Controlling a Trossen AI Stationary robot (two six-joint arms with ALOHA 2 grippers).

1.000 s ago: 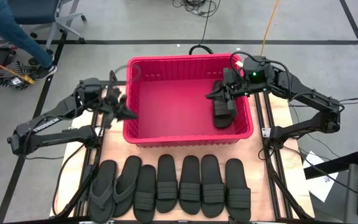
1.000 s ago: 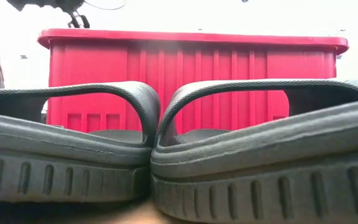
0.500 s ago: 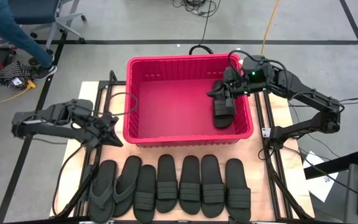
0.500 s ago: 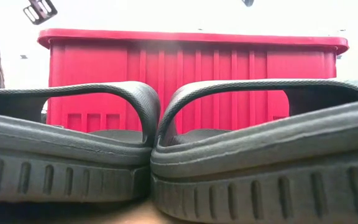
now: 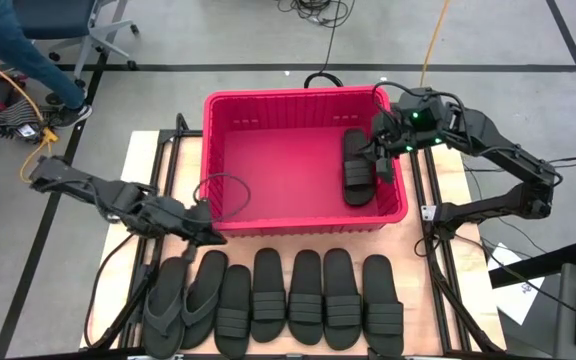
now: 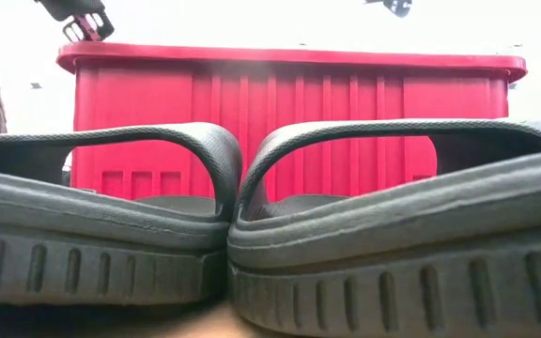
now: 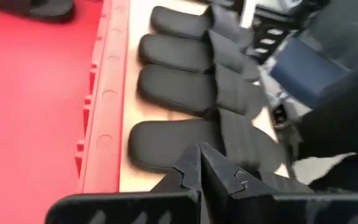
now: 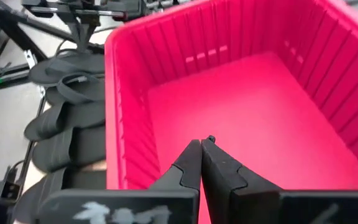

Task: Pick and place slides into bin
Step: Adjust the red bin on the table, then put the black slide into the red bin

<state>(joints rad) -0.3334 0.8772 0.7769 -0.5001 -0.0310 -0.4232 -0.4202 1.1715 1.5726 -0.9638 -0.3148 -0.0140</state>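
The red bin (image 5: pixel 268 160) stands at the table's middle. One black slide (image 5: pixel 358 168) lies flat on the bin's floor by its right wall. Several more slides (image 5: pixel 288 298) lie side by side in a row along the near edge; two of them (image 6: pixel 101 225) fill the low view in front of the bin (image 6: pixel 289 103). My left gripper (image 5: pixel 214 237) hangs shut above the gap between the bin's near wall and the row's left end, with the slides (image 7: pixel 185 93) ahead of it. My right gripper (image 5: pixel 380 155) hovers shut over the bin's right wall, facing the bin's inside (image 8: pixel 253 118).
Black metal rails (image 5: pixel 430 215) run along both sides of the wooden board. Cables lie on the floor behind the bin, and a person's leg (image 5: pixel 18 60) shows at the far left. The left part of the bin's floor (image 5: pixel 258 170) is bare.
My left gripper has swung from the bin's left wall toward the table's near edge and gone down a little, ending over the left end of the row of slides. My right gripper has drawn back toward the table's right edge, off the slide in the bin, which stays put.
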